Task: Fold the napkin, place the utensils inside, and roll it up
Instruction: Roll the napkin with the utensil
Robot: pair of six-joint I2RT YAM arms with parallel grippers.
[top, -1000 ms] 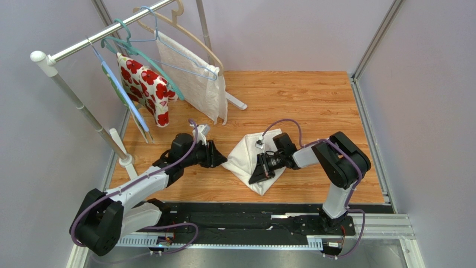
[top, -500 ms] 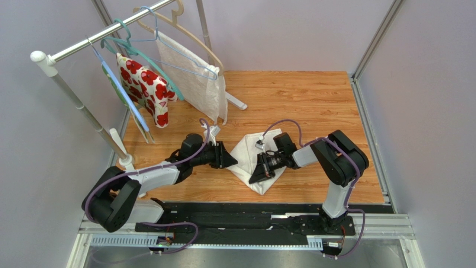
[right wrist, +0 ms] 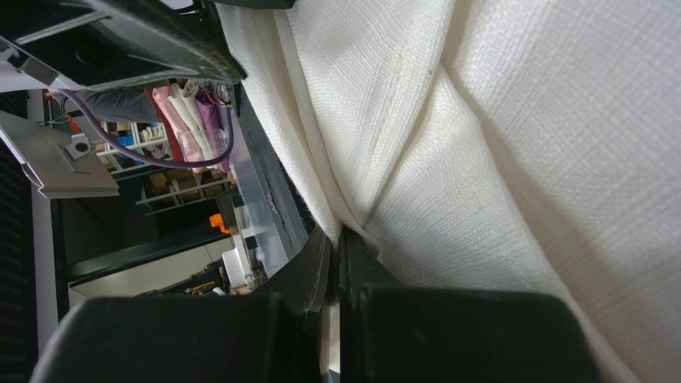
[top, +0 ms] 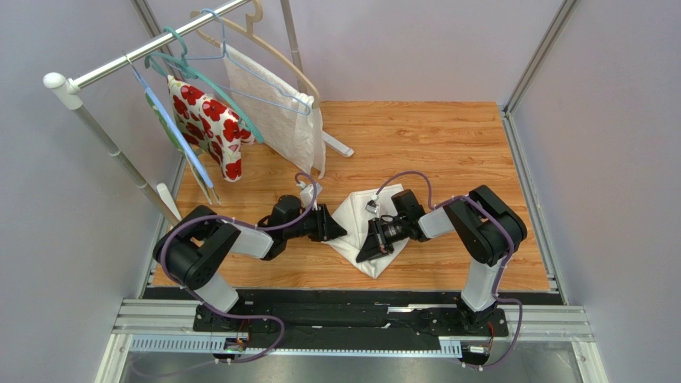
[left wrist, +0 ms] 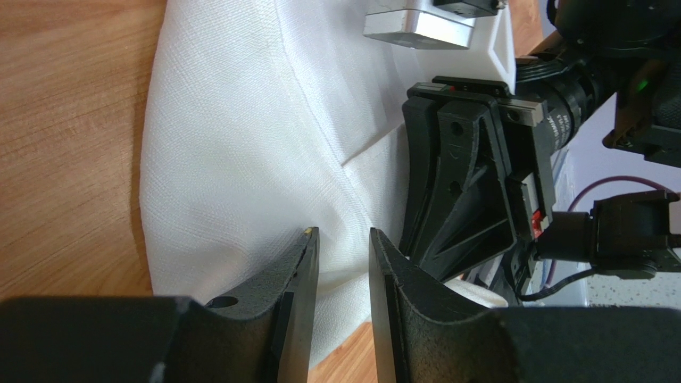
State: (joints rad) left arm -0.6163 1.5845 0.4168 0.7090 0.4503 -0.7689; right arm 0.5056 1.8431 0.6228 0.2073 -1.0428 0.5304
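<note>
Napkin [top: 354, 214] lies folded and rumpled on the wooden table [top: 448, 144], between your two arms. At its left edge, your left gripper [left wrist: 344, 239] is low over the cloth with its jaws a narrow gap apart, the napkin showing between them but not pinched. To the right, your right gripper [right wrist: 336, 239] is closed tight on a raised fold of the napkin.

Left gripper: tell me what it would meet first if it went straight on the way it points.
The napkin: the left gripper's open jaws sit at the cloth's left edge, apparently around a fold. Just beyond stands the right gripper, shut on the napkin, though depth is unclear.
</note>
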